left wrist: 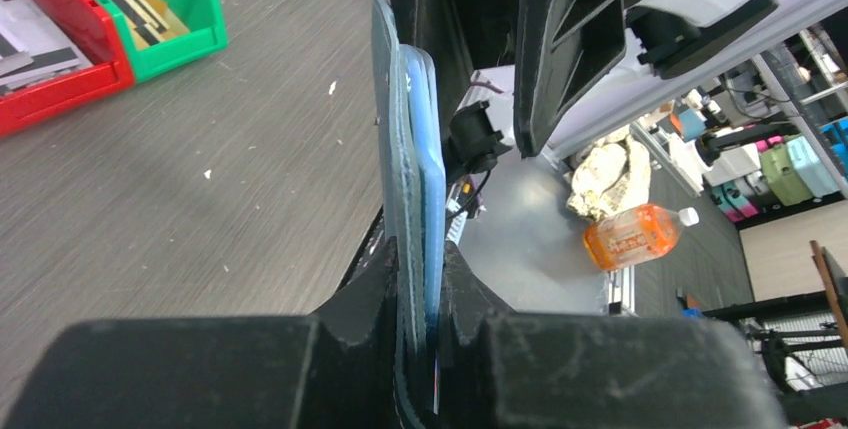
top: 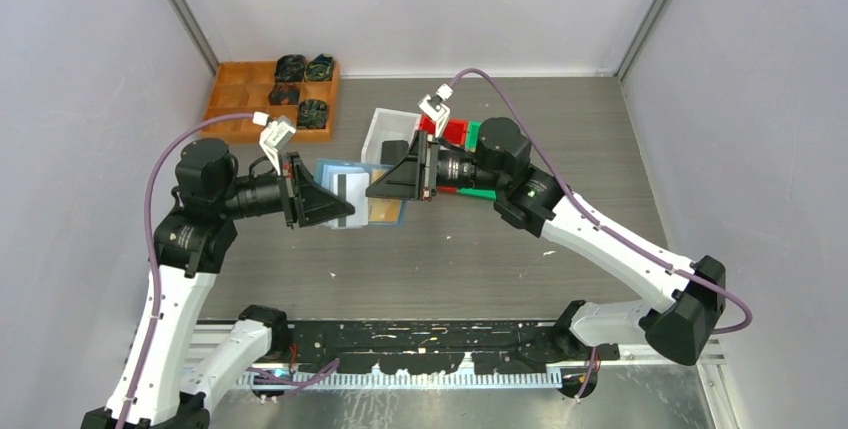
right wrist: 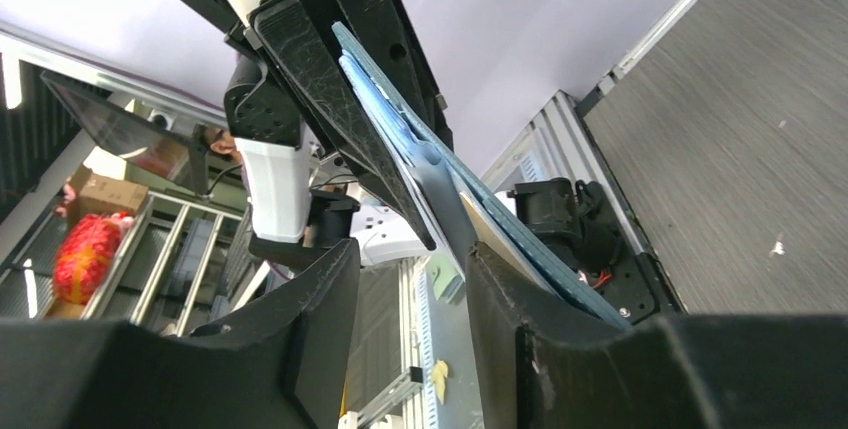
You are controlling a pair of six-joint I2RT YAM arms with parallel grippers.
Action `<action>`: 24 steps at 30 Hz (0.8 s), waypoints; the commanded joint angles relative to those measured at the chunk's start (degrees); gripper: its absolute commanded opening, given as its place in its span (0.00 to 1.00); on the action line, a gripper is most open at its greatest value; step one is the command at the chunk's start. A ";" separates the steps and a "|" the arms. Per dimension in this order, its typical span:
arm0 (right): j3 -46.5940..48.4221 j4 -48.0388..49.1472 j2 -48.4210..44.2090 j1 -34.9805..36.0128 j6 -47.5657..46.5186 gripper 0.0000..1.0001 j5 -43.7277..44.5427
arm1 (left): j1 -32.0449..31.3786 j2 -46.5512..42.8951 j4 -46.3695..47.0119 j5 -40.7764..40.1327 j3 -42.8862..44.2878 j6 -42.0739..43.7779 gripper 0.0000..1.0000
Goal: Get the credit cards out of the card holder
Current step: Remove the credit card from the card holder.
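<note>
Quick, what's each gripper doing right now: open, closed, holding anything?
Left gripper: closed on the card holder.
Right gripper: jaws open, straddling a white card on the card holder, not clamped on it.

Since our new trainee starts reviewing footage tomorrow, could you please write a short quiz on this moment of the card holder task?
1. True or false: the card holder lies flat on the table.
2. Which gripper is clamped shut on it? A) left gripper B) right gripper C) neither
3. Fill in: the right gripper's jaws stand ___, astride a white card on the holder.
Key: 1 false; 2 A; 3 open.
</note>
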 commanded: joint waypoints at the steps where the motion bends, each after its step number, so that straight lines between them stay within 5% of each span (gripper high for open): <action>1: 0.33 6.61 0.84 0.75 1.60 0.48 -1.70 | 0.20 -0.09 9.49 5.14 0.10 -7.04 0.02; 7: 0.34 9.49 1.90 1.53 2.97 0.42 -2.26 | 0.22 0.82 13.51 6.63 -0.02 -11.80 0.05; 24: -4.92 13.61 -3.02 1.73 3.21 0.04 -1.06 | 0.23 1.76 14.43 9.28 -0.15 -14.60 0.18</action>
